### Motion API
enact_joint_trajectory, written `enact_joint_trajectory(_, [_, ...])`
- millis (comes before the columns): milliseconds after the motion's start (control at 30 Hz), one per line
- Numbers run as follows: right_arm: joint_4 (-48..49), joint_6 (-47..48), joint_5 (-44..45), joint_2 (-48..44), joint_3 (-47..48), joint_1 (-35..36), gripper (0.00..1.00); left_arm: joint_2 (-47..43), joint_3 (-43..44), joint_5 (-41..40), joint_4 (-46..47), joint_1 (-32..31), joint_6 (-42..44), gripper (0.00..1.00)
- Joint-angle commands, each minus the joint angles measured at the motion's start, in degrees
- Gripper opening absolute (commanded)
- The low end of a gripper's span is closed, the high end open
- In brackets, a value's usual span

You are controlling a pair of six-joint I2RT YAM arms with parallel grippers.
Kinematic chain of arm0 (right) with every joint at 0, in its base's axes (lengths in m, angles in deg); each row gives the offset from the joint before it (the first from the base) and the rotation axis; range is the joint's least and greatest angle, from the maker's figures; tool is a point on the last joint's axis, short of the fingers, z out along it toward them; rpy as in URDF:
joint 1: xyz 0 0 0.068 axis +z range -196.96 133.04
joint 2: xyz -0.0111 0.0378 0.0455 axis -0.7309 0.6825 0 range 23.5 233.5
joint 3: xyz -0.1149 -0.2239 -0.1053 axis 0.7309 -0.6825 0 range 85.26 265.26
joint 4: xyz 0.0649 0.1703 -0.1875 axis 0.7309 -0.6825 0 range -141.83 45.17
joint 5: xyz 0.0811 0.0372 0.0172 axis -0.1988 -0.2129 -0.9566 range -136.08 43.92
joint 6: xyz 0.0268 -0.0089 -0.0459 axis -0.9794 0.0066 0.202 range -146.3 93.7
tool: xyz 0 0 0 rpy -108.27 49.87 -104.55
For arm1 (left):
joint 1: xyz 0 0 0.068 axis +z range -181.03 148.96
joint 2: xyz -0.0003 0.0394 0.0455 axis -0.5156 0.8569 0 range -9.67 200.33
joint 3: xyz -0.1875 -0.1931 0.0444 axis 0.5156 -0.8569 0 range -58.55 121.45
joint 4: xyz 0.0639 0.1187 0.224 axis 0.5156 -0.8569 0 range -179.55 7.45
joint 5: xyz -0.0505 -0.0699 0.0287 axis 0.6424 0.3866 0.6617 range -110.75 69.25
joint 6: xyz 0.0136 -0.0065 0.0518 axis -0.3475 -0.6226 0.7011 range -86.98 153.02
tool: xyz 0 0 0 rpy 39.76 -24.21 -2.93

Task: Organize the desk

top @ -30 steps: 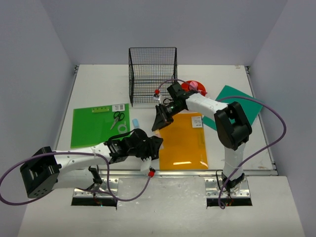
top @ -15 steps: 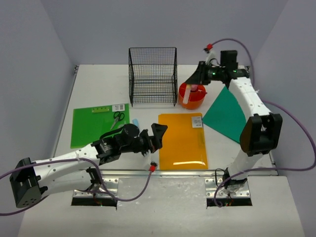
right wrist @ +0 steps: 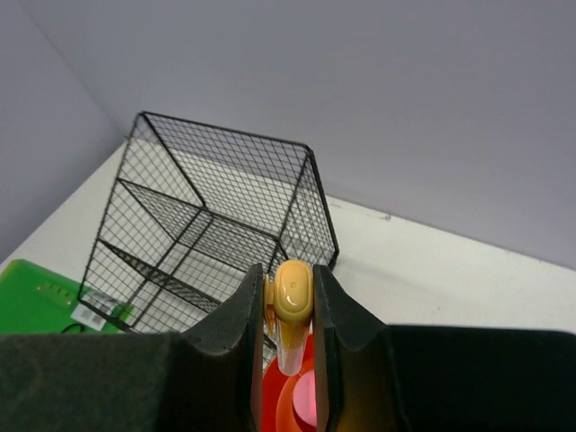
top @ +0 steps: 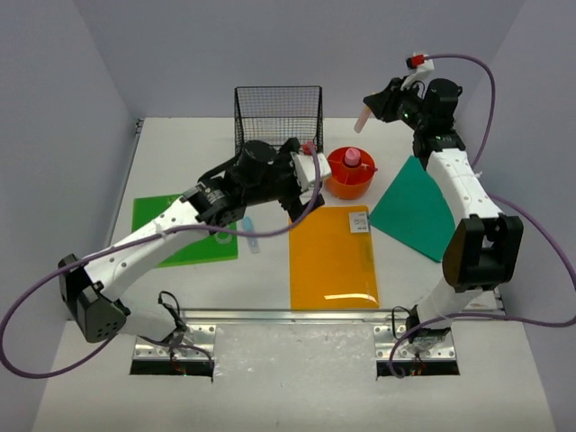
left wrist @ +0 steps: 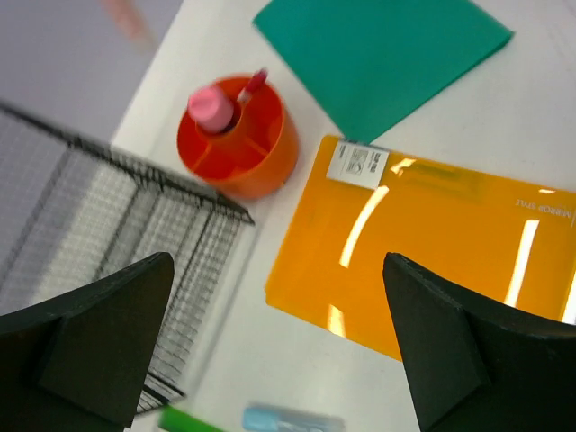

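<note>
Right gripper point(right wrist: 288, 310) clamps a marker point(right wrist: 292, 292) above the tray point(top: 338, 187) toward the desk's point(top: 180, 153) far edge, likely to drop it in; left gripper point(left wrist: 277, 297) hangs wide apart, empty.

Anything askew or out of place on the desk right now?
The teal folder lies askew at the right, rotated relative to the squarely laid orange folder. A small light-blue item lies loose beside the green folder. Nothing looks spilled.

A white worktop point(top: 180, 153), black mesh rack point(top: 278, 112), orange tray point(top: 346, 189), orange folder point(top: 331, 261), teal sheet point(top: 416, 211), green folder point(top: 148, 225), yellow-capped marker point(right wrist: 292, 301).
</note>
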State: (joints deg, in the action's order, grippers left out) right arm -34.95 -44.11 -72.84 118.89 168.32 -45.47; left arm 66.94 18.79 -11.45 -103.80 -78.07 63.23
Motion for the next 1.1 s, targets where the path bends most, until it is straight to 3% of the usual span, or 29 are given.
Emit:
enact_joint_trajectory(0, [7.4,-1.7,3.5,4.6,2.4,-0.3,0.00,4.8,4.5,7.6,-8.1,13.5,-28.7,1.00])
enact_joint_trajectory(100, [8.1,-2.7,2.9,7.5,3.3,-0.3,0.00,5.1,2.6,11.5,-7.1,17.3,-34.6,1.00])
enact_joint_trajectory(233, [9.7,-3.0,2.3,10.1,3.6,-0.1,0.00,4.0,-1.2,11.2,-4.8,17.8,-36.1,1.00])
enact_joint_trajectory(633, [9.4,-0.6,-0.6,16.9,6.1,2.8,0.00,3.4,-4.7,11.2,-4.1,18.1,-35.8,1.00])
enact_joint_trajectory(1067, [8.4,10.3,1.3,18.4,5.4,7.2,0.00,1.9,-6.2,10.8,-3.4,18.4,-34.8,1.00])
